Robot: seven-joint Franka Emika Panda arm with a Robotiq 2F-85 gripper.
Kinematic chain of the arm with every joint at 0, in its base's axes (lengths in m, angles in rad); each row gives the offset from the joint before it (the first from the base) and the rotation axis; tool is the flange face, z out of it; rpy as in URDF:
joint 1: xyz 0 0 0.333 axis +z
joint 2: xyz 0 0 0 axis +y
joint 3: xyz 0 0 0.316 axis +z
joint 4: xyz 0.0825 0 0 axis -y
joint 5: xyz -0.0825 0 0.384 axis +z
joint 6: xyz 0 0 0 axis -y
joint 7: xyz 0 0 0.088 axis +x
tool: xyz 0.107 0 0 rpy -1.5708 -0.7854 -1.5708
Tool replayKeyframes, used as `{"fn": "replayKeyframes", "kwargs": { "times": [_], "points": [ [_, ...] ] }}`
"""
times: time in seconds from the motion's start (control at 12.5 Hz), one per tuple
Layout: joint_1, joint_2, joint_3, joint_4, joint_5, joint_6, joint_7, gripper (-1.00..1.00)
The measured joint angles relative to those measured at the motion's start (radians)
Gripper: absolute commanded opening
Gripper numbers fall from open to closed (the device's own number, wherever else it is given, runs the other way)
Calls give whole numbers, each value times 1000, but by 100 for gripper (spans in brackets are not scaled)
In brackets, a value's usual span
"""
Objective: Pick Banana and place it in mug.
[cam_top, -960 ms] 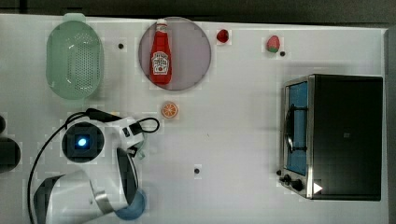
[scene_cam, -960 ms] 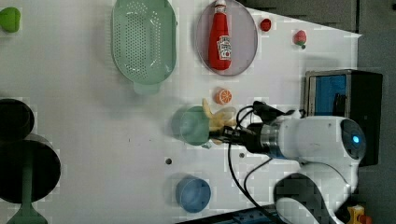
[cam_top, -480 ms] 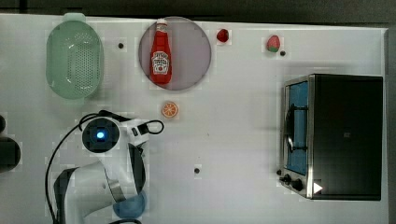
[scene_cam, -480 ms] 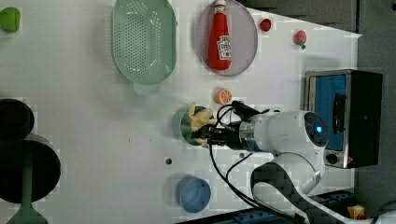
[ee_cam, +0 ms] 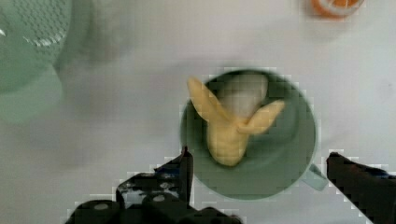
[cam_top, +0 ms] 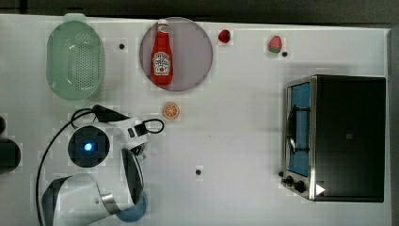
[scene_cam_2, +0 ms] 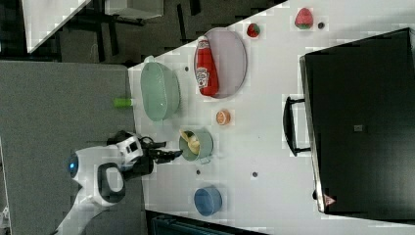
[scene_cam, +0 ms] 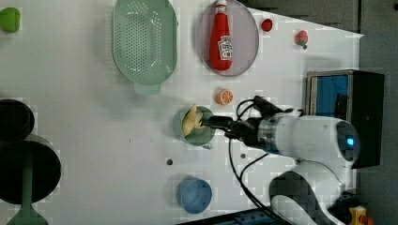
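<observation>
In the wrist view the banana (ee_cam: 229,126) is seen lying inside the green mug (ee_cam: 280,172) with the gripper (ee_cam: 259,175) spread wide and empty on either side of it (the top view has both hidden beneath the arm), while the left view places an orange slice (scene_cam: 225,97) just beside the mug.

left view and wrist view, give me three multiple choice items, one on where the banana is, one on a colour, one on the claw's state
1. Where is the banana?
A. in the mug
B. in the colander
C. on the plate

2. What colour is the cup nearest the left view's bottom edge?
A. red
B. blue
C. yellow

3. What is the claw doing?
A. shut on the banana
B. shut on the mug
C. open, holding nothing

Answers: 1 A, the banana lies inside the green rim. 2 B, it is blue. 3 C, its fingers stand apart, either side of the mug.
</observation>
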Motion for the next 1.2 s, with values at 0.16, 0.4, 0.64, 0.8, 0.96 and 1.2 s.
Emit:
{"fn": "replayKeyframes", "kwargs": {
  "times": [0.16,0.4,0.64,0.8,0.96,1.2],
  "points": [
    [-6,-120,-24,-6,0,-103,8,100],
    [9,-287,-108,66,22,-302,23,100],
    [16,-409,-254,176,38,-548,24,100],
    [-6,-455,-340,254,0,-688,24,100],
    [-5,-463,-430,338,-36,-737,20,100],
    [-9,-493,-503,363,-188,-749,14,100]
  ]
}}
